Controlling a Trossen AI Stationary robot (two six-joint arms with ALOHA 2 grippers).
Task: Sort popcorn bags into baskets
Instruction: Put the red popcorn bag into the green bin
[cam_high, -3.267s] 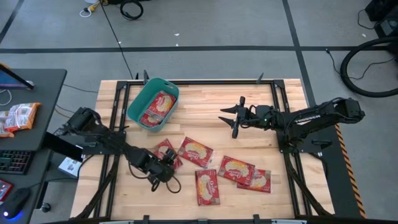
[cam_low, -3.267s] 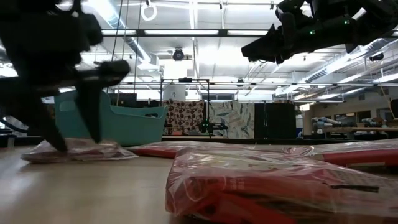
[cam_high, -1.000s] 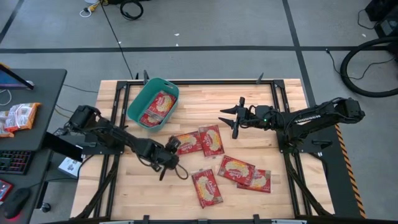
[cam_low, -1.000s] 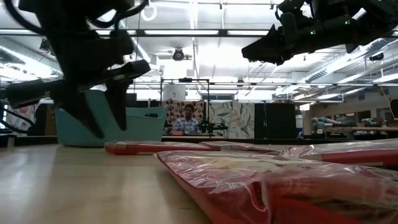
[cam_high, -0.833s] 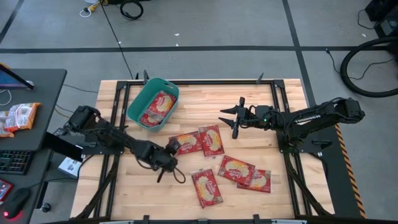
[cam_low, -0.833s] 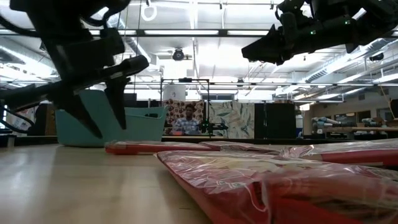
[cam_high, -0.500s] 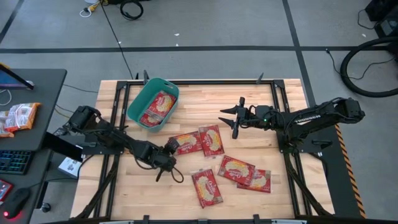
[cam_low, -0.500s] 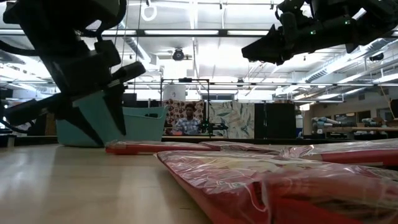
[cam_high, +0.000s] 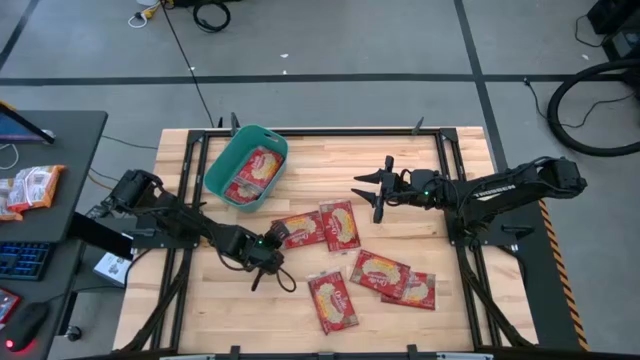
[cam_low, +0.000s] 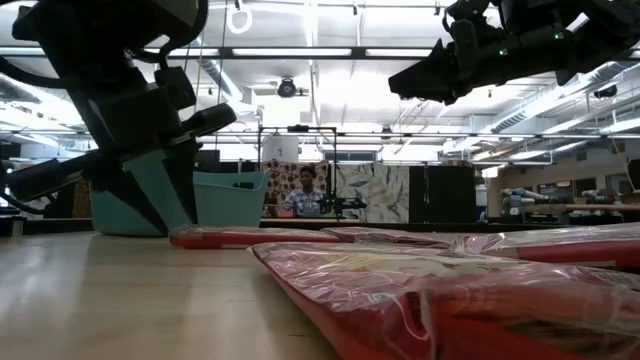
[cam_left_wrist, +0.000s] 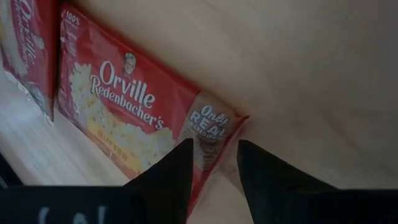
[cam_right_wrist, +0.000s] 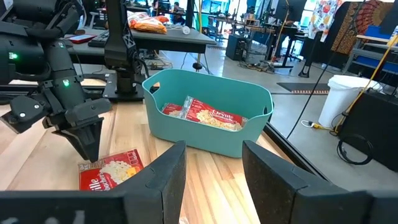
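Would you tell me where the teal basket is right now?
In the high view, the basket sits at the table's far left corner, packets inside, beyond the left gripper.

Two dark arms; green indicator lights

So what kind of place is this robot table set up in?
Most likely a robotics lab or workshop: exposed ceiling ducts and strip lights, a dark desk with a keyboard beside the wooden table, and cluttered workbenches in the room behind.
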